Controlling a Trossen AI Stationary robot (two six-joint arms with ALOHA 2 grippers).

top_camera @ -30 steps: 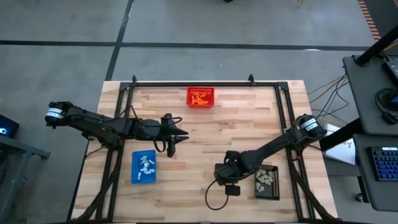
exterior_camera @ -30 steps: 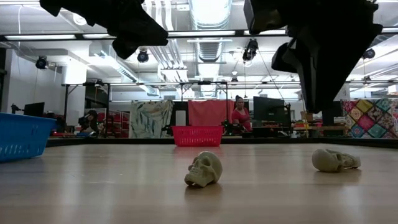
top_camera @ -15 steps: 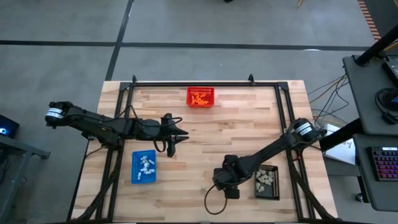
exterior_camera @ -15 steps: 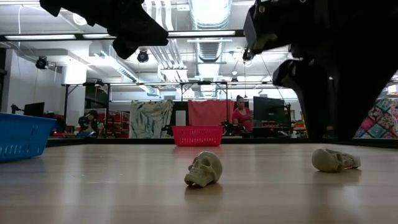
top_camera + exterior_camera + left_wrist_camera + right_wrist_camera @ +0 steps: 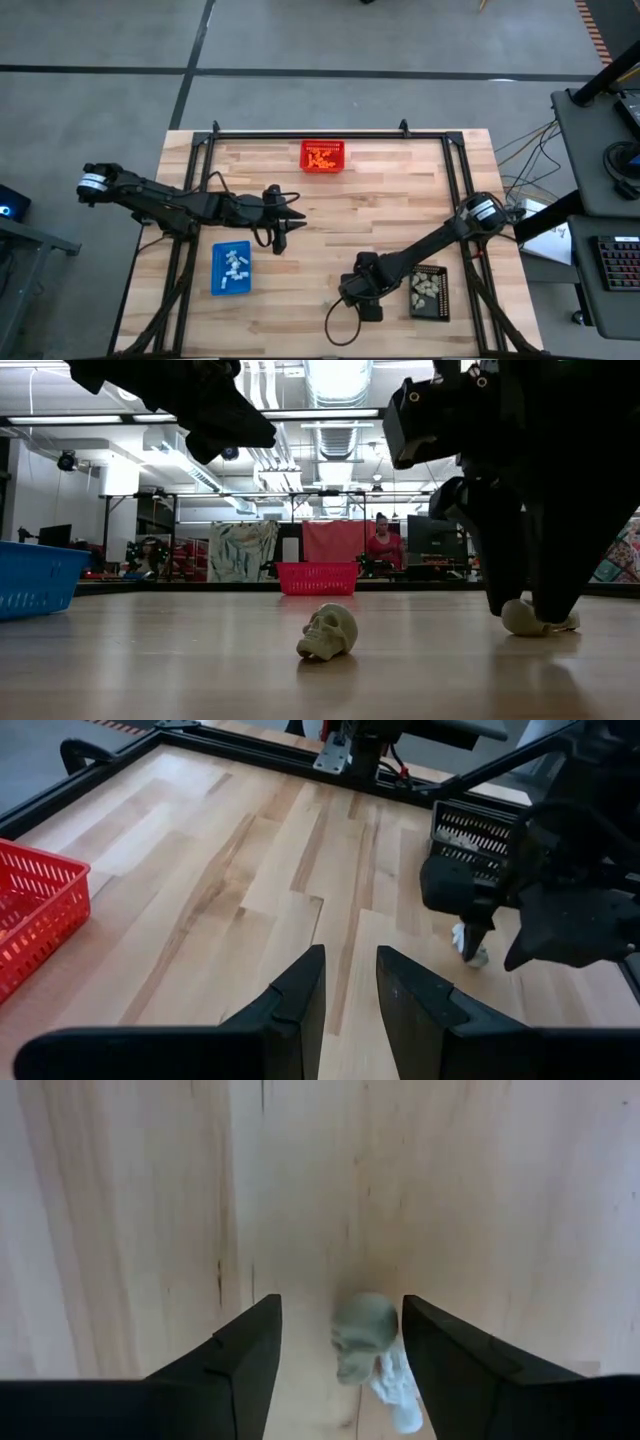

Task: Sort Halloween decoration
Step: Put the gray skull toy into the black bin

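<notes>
Right jaws have dropped to the wooden surface (image 5: pixel 400 200) and now straddle a skull.
Left gripper (image 5: pixel 281 233) hovers at centre-left, jaws narrowly parted, empty; a second pale grey-beige plastic skull (image 5: pixel 327 631) lies loose. At five o'clock, right gripper (image 5: pixel 340 1350), jaws wide, brackets the small pale grey-beige plastic skull (image 5: pixel 362 1342), not clamped.
</notes>
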